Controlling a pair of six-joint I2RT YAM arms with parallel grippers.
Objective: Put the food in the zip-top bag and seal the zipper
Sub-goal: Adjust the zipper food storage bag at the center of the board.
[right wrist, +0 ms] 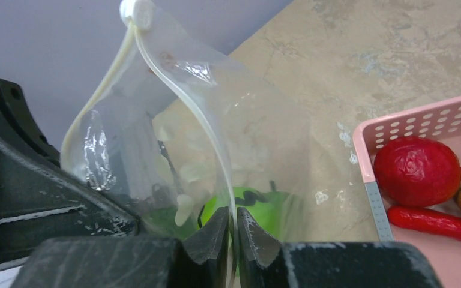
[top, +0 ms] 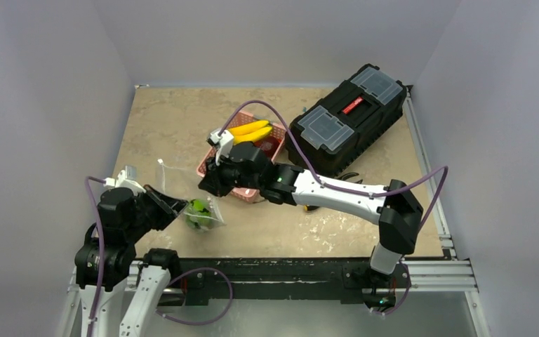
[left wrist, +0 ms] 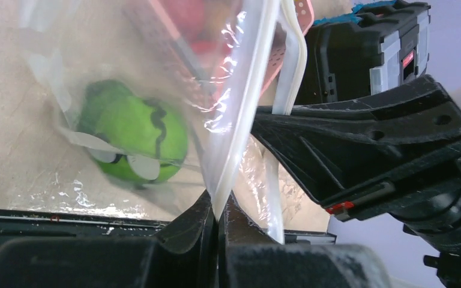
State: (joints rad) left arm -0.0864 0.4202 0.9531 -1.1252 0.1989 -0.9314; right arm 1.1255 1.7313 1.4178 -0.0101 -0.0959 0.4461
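Observation:
The zip-top bag (top: 203, 213) lies at the front left of the table with a green round food piece (left wrist: 133, 133) inside it. My left gripper (left wrist: 217, 209) is shut on the bag's clear mouth edge. My right gripper (right wrist: 233, 217) is shut on the opposite zipper strip (right wrist: 174, 78). Between them the mouth is held open. In the top view the left gripper (top: 177, 207) is left of the bag and the right gripper (top: 205, 184) is just above it. A yellow banana bunch (top: 251, 130) lies in the pink basket (top: 206, 163), with a red round piece (right wrist: 417, 171) and a thin red piece (right wrist: 438, 225).
A black toolbox (top: 347, 116) stands at the back right, right of the basket. The right arm (top: 337, 189) stretches across the table's middle. The bag's white slider (right wrist: 137, 12) sits at one end of the zipper. Grey walls close in both sides.

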